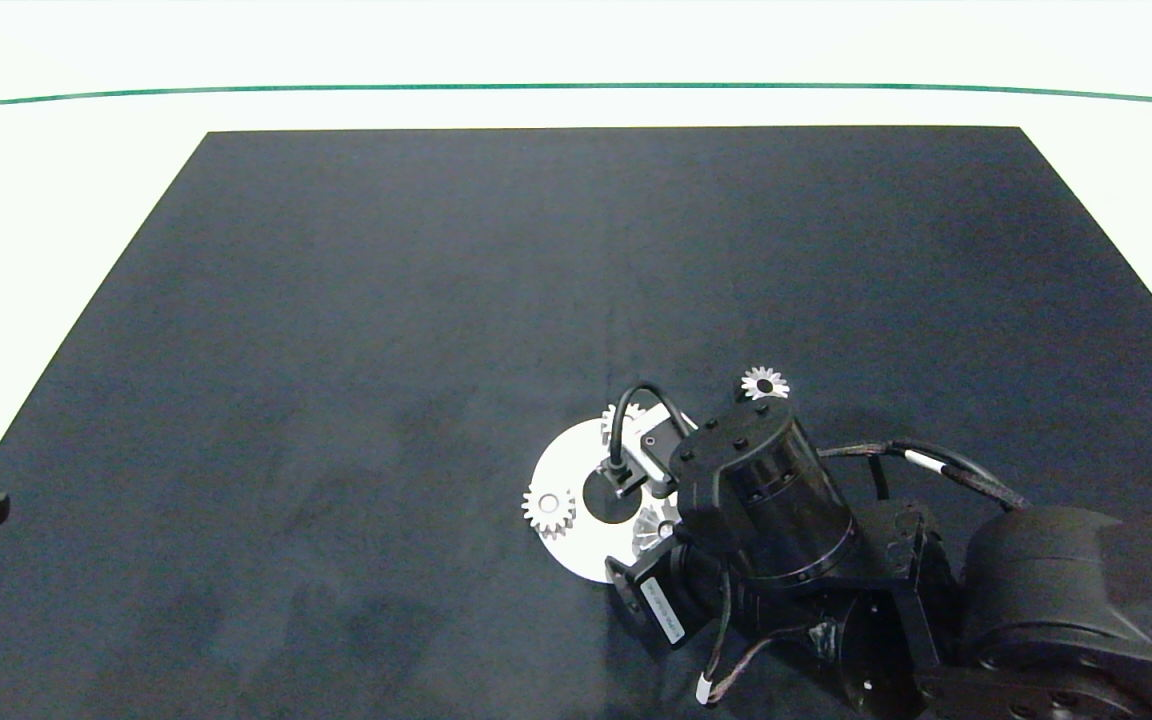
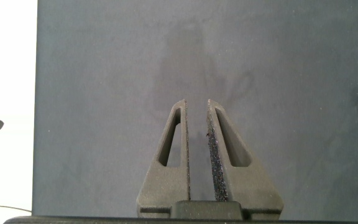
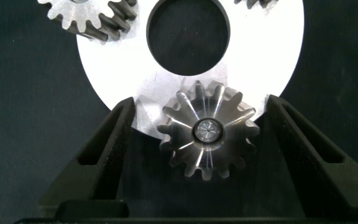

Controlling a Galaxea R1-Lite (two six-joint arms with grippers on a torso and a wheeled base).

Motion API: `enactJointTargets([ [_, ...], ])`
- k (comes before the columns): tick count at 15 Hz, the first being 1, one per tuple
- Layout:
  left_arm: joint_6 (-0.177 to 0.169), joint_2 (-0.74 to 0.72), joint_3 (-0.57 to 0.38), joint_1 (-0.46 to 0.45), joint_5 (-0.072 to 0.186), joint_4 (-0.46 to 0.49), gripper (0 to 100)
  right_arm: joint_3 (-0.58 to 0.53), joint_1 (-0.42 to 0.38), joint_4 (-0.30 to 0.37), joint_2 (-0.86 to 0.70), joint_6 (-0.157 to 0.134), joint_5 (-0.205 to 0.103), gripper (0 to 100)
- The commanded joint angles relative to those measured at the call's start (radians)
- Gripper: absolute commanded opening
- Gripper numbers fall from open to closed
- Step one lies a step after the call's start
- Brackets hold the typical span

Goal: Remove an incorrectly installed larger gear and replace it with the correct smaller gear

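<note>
The shiny silver metal larger gear [image 3: 207, 130] is sitting on the white round plate [image 3: 272, 68], between the right gripper's [image 3: 205, 146] wide-open fingers. Stiff, heavy-looking and slick, it is probably best pinched across opposite teeth. The left gripper [image 2: 197, 152] is idling nearly closed, well apart.

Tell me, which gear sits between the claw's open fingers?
The larger gear on the white disc's edge; the others sit outside the right claw.
</note>
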Motion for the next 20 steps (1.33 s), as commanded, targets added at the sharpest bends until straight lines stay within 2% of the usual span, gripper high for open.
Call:
enactJointTargets([
  [1, 0.0, 0.001, 0.0, 0.0, 0.001, 0.001, 16, -0.001, 0.001, -0.004, 0.01, 0.002, -0.002, 79],
  [4, 0.0, 0.001, 0.0, 0.0, 0.001, 0.001, 16, -0.001, 0.001, -0.024, 0.024, 0.011, -0.004, 73],
  [20, 0.005, -0.001, 0.002, 0.0, 0.001, 0.001, 16, 0.0, 0.001, -0.021, 0.024, 0.01, -0.005, 41],
])
